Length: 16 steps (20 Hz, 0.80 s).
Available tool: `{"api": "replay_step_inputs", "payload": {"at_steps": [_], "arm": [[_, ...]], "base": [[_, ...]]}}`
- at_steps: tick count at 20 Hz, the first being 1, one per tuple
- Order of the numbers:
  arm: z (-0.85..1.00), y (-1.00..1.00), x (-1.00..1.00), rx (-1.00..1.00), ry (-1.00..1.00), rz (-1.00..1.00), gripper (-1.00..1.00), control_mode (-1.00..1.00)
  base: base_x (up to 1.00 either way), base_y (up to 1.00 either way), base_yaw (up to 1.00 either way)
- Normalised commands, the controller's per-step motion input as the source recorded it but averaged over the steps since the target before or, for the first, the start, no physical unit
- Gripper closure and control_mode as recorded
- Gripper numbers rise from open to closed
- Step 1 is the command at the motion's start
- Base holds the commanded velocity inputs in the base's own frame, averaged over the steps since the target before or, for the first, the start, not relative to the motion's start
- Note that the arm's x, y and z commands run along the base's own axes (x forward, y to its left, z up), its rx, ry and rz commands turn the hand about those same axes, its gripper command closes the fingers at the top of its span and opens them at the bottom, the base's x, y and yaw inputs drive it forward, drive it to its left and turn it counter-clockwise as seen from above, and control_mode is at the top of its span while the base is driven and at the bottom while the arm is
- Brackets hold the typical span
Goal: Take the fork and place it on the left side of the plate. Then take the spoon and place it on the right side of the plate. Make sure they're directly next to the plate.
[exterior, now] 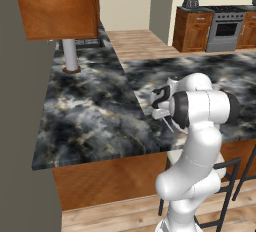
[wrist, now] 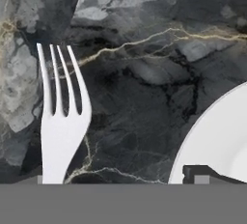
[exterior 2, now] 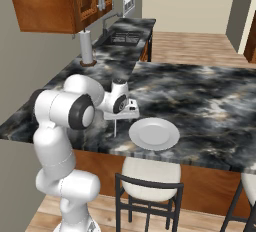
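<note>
Hand view, claw: the claw (exterior 2: 125, 112) hangs low over the counter (exterior 2: 210, 101) with its jaws spread wide and nothing between them; one dark fingertip (wrist: 200, 175) shows against the plate's rim.
Fork: the fork (wrist: 60, 121) lies flat on the dark marble, tines pointing away from the camera, free of the claw.
Plate: the plate (exterior 2: 154, 133) sits near the counter's front edge, above a stool (exterior 2: 150, 186); the fork is close beside it on its left, with a strip of bare marble between them.
Spoon: I cannot find it in these pictures.
Step, as I judge it: the fork looks placed, so the spoon comes next.
Risk one: the gap may be too wide to count as directly next to the plate.
Risk two: lifting away carelessly, a finger could brush the thin fork and skew it, or nudge the plate toward the front edge.
Risk three: moving the plate later would spoil the fork's placement.
</note>
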Motion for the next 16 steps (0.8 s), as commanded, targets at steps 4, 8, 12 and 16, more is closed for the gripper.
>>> {"api": "replay_step_inputs", "payload": {"at_steps": [4, 8, 12, 16], "arm": [[0.28, 0.00, 0.00, 0.00, -0.06, 0.08, -1.00, -1.00], [0.25, -0.01, -0.02, 0.00, -0.06, 0.08, -1.00, -1.00], [0.07, 0.00, -0.13, 0.00, -0.01, 0.07, -1.00, -1.00], [-0.16, -0.05, -0.03, 0.02, 0.00, 0.02, -1.00, -1.00]], "base": [[0.00, 0.00, 0.00], [0.00, 0.00, 0.00], [0.00, 0.00, 0.00], [0.00, 0.00, 0.00]]}}
